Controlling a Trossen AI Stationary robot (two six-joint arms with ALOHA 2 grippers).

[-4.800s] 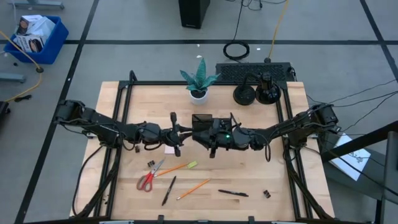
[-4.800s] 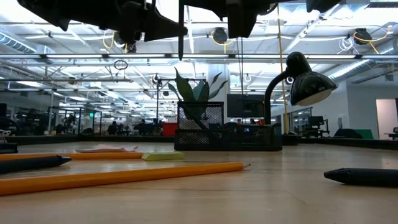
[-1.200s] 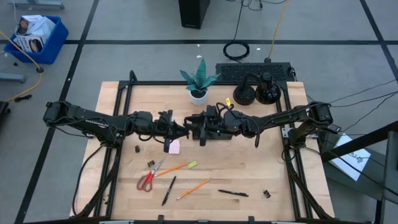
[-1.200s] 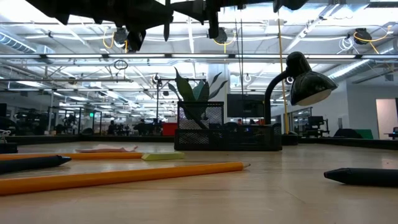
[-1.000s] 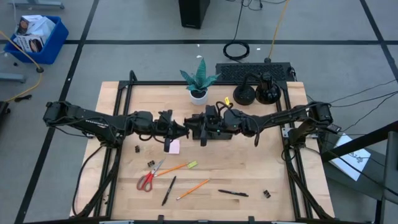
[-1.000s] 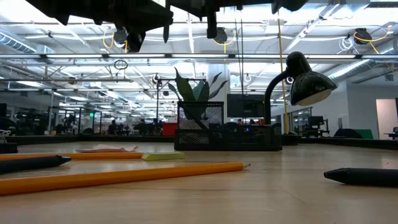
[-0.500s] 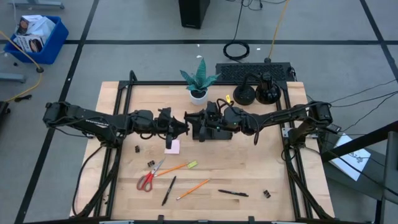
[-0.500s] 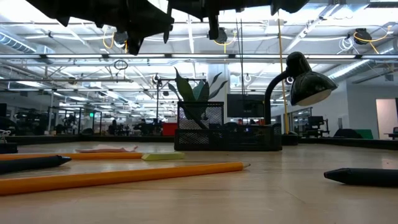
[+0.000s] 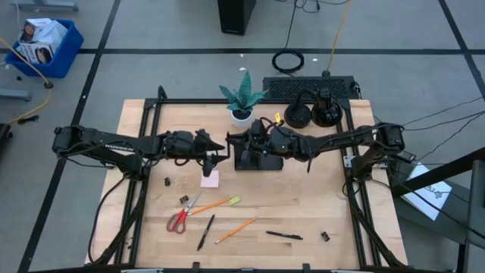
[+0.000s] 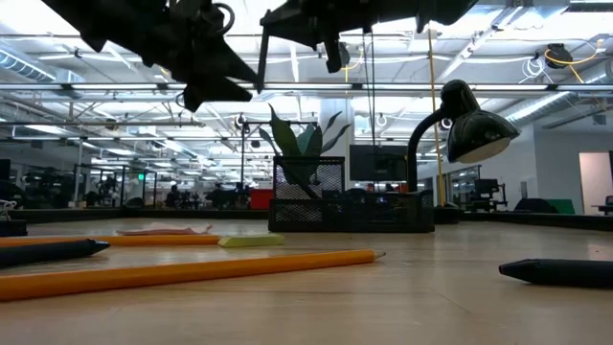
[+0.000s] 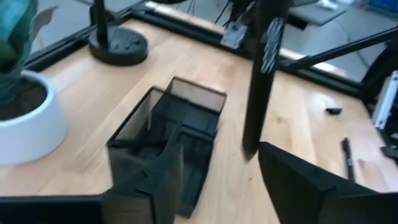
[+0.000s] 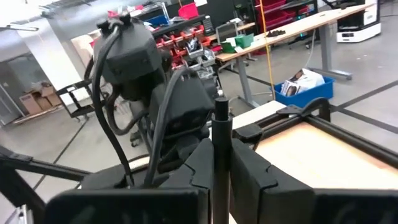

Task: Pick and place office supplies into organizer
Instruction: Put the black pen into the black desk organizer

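While the right gripper [image 12: 214, 165] hangs over the black mesh desk organizer [image 9: 255, 157] at mid-table, its fingers are clamped on a slim black pen [image 12: 220, 155] held upright. Light, stiff and smooth, the pen could slip, so a mid-barrel hold suits it. The left gripper [image 11: 217, 168], opening and empty, moves just beside the organizer.

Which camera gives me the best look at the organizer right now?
The left wrist view: the organizer is near the middle of the frame, its dividers visible. The high view shows it partly under the right tool; the low view shows only its mesh front, and the right wrist view none.
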